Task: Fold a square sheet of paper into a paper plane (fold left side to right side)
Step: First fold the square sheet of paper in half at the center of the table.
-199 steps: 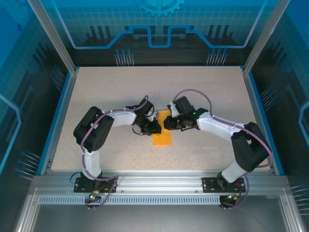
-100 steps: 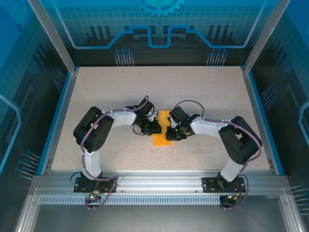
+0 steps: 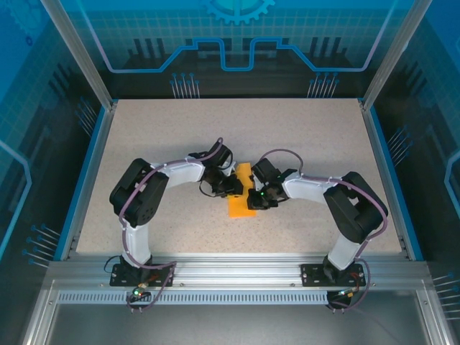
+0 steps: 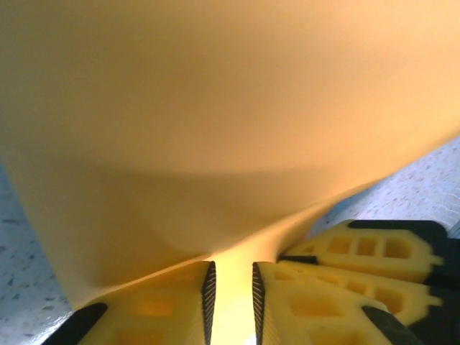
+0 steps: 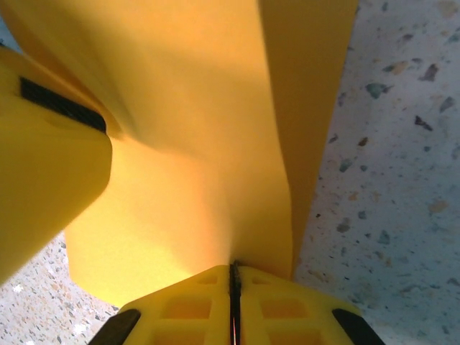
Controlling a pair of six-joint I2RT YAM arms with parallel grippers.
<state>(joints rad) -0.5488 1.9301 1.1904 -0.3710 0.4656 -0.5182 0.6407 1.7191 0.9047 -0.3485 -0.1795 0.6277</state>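
One square sheet of paper (image 3: pixel 241 199), already folded down to a narrow orange strip, sits mid-table right between my two claws. On the right wrist cam, the right gripper (image 5: pixel 233 277) is pinched tight on the sheet's edge, with the paper rising away from it. The left gripper (image 4: pixel 231 277) has its fingers just a slit apart, and the paper sags into that gap. Speckled tabletop (image 3: pixel 165 136) all around, both arms bent in toward the middle.

top cam: fixed high behind my bases, facing down over the whole table (image 3: pixel 144 136) | left wrist cam: past my left fingers (image 4: pixel 158 309), very close on the square sheet of paper (image 4: pixel 215 108) | right wrist cam: past my right fingers (image 5: pixel 194 305), same sheet, opposite side
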